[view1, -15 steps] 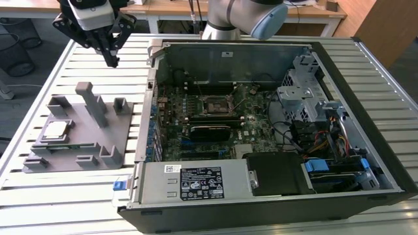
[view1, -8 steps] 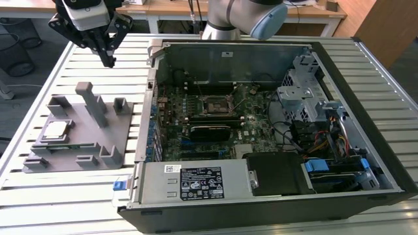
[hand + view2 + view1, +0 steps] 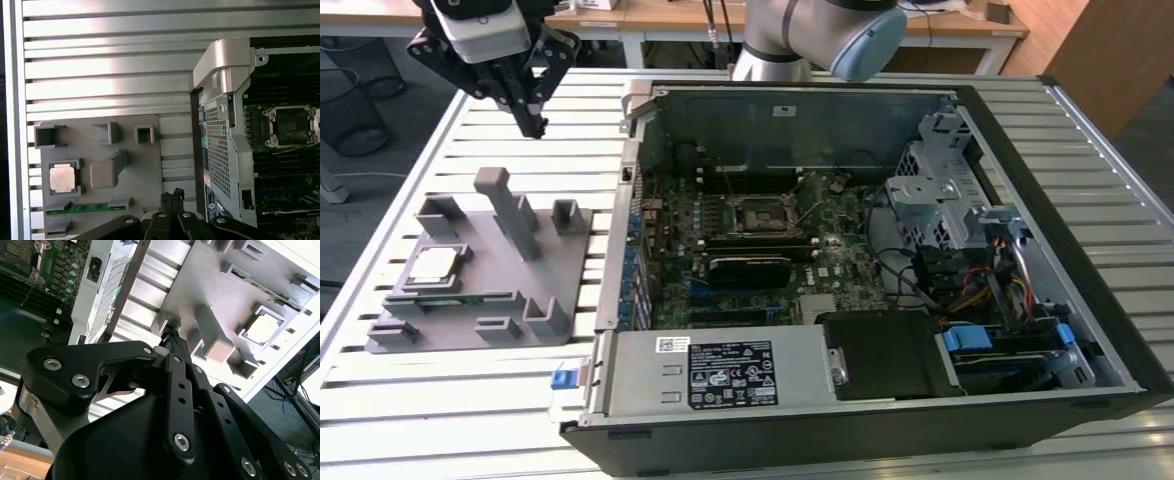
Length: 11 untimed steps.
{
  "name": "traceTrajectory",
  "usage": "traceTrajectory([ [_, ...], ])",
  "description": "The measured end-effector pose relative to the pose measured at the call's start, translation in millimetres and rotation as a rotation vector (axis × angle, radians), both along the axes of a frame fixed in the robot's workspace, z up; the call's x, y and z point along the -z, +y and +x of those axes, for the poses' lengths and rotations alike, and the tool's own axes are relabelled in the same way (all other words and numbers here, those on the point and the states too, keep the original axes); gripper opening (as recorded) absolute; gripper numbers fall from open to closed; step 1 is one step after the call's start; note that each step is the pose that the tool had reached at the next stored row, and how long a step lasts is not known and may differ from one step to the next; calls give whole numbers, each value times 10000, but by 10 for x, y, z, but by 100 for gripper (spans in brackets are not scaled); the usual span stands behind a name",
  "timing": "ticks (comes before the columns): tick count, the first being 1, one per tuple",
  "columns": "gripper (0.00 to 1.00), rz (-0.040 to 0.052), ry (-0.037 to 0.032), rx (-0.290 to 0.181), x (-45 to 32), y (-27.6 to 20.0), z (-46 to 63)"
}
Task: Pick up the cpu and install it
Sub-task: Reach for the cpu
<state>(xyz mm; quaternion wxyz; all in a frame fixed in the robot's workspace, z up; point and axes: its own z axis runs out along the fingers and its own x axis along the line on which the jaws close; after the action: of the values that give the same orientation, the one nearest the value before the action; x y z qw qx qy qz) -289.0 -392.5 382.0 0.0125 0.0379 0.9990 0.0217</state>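
Observation:
The cpu (image 3: pixel 434 264) is a small silvery square lying flat in a pocket of the grey fixture plate (image 3: pixel 534 300), on the slatted table at the exterior view's left. It also appears in both wrist views, cpu (image 3: pixel 62 178) and cpu (image 3: pixel 262 326). My gripper (image 3: pixel 531 126) hangs in the air well above and behind the fixture, pointing down, fingers shut with nothing between them. Its black fingertips (image 3: pixel 172 196) sit over the fixture's edge nearest the computer case, apart from the cpu. The motherboard's black socket (image 3: pixel 758 214) lies open-faced inside the case.
The open computer case (image 3: pixel 1067 200) fills the middle and the exterior view's right, its metal side wall (image 3: pixel 222 125) rising next to the fixture. Tall grey posts (image 3: pixel 507 205) stand on the fixture near the cpu. A memory stick (image 3: pixel 85 207) lies in a fixture slot.

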Motion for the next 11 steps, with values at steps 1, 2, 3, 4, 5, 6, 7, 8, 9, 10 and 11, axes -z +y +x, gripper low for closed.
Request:
traceTrajectory([
  [1, 11, 0, 0, 0, 1, 1, -10],
  [2, 11, 0, 0, -1, 2, 1, -19],
  [3, 11, 0, 0, -1, 3, 1, -30],
  [4, 11, 0, 0, -1, 4, 2, -42],
  [5, 11, 0, 1, -1, 4, 2, -55],
  [6, 11, 0, 0, -1, 5, 2, -68],
  [7, 11, 0, 0, -1, 7, 2, -82],
  [8, 11, 0, -1, -1, 7, 3, -97],
  [9, 11, 0, 0, 0, 8, 3, -113],
  [10, 11, 0, 0, 0, 9, 4, -129],
  [11, 11, -1, 1, 0, 10, 4, -144],
])
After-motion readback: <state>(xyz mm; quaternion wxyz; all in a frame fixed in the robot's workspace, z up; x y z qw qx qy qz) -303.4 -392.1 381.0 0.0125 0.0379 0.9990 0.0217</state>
